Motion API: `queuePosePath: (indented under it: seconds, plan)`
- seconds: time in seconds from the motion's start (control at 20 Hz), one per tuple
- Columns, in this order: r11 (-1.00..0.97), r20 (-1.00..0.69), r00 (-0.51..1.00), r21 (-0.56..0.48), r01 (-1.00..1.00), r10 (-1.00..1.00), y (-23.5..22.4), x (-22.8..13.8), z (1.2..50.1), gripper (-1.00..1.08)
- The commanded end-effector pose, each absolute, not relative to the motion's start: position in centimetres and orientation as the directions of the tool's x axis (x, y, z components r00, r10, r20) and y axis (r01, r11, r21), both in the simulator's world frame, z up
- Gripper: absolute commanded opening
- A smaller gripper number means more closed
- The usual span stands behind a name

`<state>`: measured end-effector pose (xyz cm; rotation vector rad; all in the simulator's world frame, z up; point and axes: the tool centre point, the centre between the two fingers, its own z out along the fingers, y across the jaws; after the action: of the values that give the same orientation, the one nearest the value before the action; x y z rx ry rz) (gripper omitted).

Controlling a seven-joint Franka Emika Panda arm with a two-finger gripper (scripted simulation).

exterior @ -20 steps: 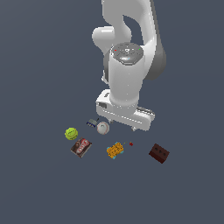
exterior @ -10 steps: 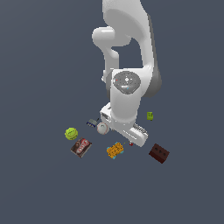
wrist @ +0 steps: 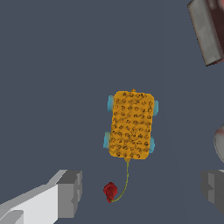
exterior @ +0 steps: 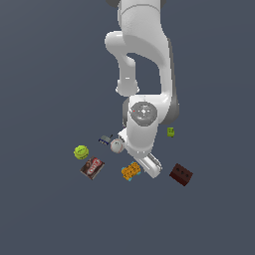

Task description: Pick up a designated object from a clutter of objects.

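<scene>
Fingers (wrist: 70,192) of the gripper (wrist: 142,192) spread apart above the orange block (wrist: 131,125); a red bead (wrist: 110,191) at its six o'clock could snag them.

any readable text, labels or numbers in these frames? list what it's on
None readable.
Brown-red packet: light print on its face, too blurred to read.
Orange waffle-grid block: pattern only, no text.
Dark red brick: plain studs, no markings.
</scene>
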<state>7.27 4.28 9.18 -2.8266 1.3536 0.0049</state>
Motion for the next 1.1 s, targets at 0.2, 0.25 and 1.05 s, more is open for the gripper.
queuePosePath:
  seconds: [0.2,0.25,1.05]
  plan:
    - [-0.561,-0.001,0.561,-0.001,-0.828,-0.828,4.2,7.3,7.1,1.00]
    - [-0.555,-0.001,0.555,-0.001,-0.832,-0.832,4.2,7.3,7.0,1.00]
    - [-0.543,0.000,0.543,0.000,-0.840,-0.840,4.2,7.2,3.4,1.00]
